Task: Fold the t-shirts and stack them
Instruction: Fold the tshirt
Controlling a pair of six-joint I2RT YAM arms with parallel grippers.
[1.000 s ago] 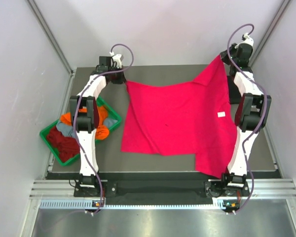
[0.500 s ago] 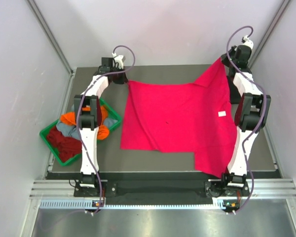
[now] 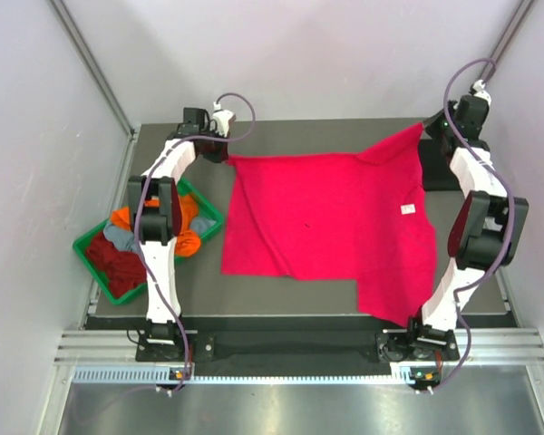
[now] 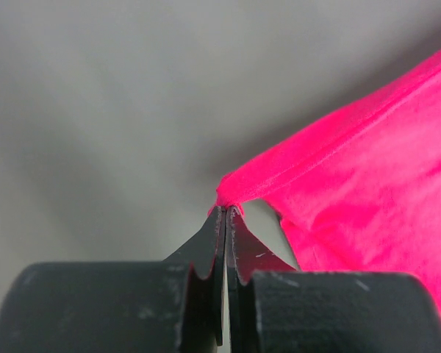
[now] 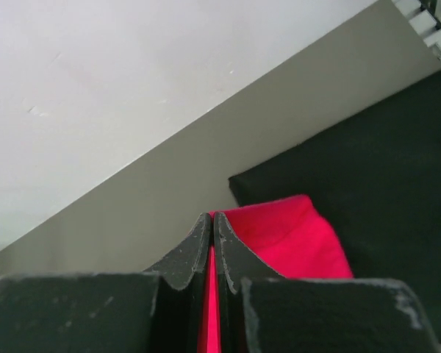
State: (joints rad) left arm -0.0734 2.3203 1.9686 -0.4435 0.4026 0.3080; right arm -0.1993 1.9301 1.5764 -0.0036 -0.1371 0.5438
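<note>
Left wrist view: your left end effector (image 4: 226,209) has its fingers pressed together on a corner of the pink-red t-shirt (image 4: 367,169), pinching a small fold at the tips. The right wrist view shows the right end effector (image 5: 211,215) likewise closed on another corner of the same shirt. A black t-shirt (image 5: 397,176) lies flat just beyond it.

In the top external view, both pinch points sit at the far side of the surface (image 3: 281,294), the left at 11 o'clock and the right at 1 o'clock. The held edge runs between them along the 9-to-3 line. From that edge the shirt spreads toward 6 o'clock and lies on the surface, with one flap reaching closest to the near edge at 5 o'clock.

Treat any fold as a pull toward 6 o'clock with both arms moving together; neither arm is nearer. The other t-shirts (image 3: 109,258) sit in the green tray (image 3: 80,243) at 8 o'clock, beside the left arm.
</note>
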